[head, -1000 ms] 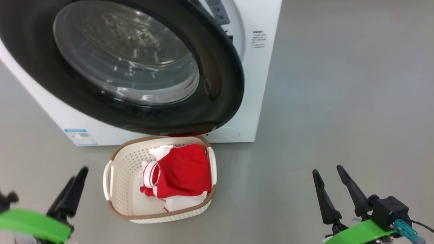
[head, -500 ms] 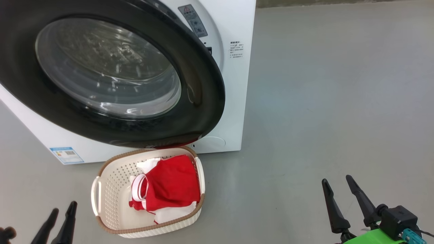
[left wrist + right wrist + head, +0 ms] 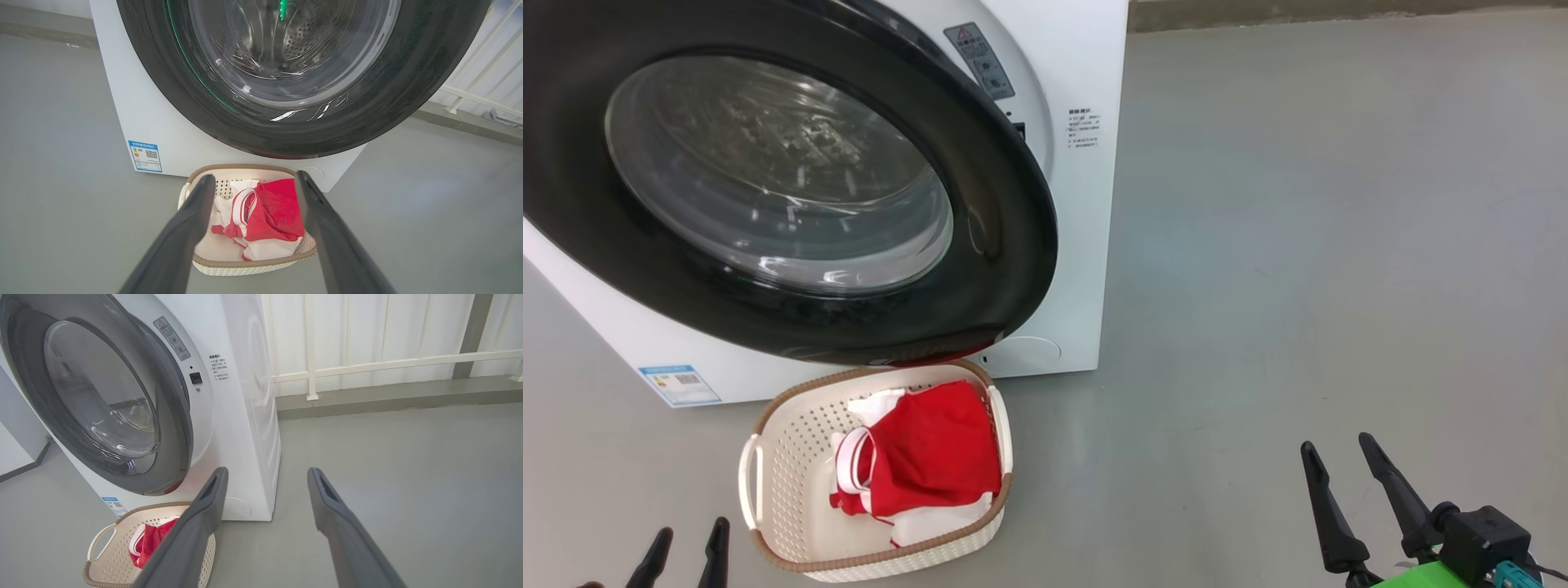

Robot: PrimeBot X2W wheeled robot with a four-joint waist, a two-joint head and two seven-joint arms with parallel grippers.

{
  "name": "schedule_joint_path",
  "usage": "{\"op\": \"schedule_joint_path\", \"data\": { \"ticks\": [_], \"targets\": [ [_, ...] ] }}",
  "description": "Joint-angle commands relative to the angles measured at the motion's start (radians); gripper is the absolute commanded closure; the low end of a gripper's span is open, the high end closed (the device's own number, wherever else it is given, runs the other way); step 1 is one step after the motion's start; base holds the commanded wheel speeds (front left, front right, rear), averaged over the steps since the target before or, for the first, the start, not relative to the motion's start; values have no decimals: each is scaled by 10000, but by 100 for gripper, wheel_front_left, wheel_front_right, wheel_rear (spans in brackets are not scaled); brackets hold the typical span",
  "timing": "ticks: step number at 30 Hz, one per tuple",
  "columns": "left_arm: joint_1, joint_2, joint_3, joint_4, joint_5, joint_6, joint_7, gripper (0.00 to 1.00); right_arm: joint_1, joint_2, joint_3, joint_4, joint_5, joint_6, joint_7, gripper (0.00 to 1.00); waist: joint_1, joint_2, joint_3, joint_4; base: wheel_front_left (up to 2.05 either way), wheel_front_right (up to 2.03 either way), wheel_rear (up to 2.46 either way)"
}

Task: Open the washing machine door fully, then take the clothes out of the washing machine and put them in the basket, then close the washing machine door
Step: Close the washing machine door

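Observation:
The washing machine door [image 3: 776, 171], black-rimmed with a glass bowl, hangs against the white washing machine [image 3: 1086, 245]; in the right wrist view the door [image 3: 102, 396] looks slightly ajar at its right edge. Just below it on the floor, the cream basket [image 3: 776, 457] holds the red and white clothes [image 3: 923, 457]. My left gripper [image 3: 686, 543] is open at the lower left, short of the basket. In its wrist view the open left gripper [image 3: 254, 177] frames the basket [image 3: 245, 263] and clothes [image 3: 273, 208]. My right gripper [image 3: 1337, 445] stands open and empty, well right of the basket [image 3: 110, 563].
Bare grey floor [image 3: 1298, 245] stretches right of the machine. A white railing [image 3: 367, 363] and wall run behind it. A blue label [image 3: 145, 156] sits low on the machine's front.
The head camera has moved, so machine and basket sit further left and lower. My left gripper has dropped toward the bottom edge, with just its fingertips left. The right gripper has barely moved.

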Motion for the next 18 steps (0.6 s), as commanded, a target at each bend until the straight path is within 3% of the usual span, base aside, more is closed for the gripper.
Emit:
{"op": "schedule_joint_path", "data": {
  "ticks": [1, 10, 18],
  "targets": [
    [-163, 150, 599, -265, 331, -29, -123, 0, -114, -86, 165, -284, 98, 16, -48, 0, 0, -1, 23, -4, 0, 0, 0],
    [174, -771, 2036, -993, 2318, -29, -123, 0, -191, -35, 110, -285, 72, 16, -48, 0, 0, -1, 92, -39, 0, 0, 0],
    [463, -1376, 2602, -1465, 3204, -29, -123, 0, -203, -28, 88, -278, 58, 16, -48, 0, 0, -1, 61, -87, 0, 0, 0]
  ]
}}
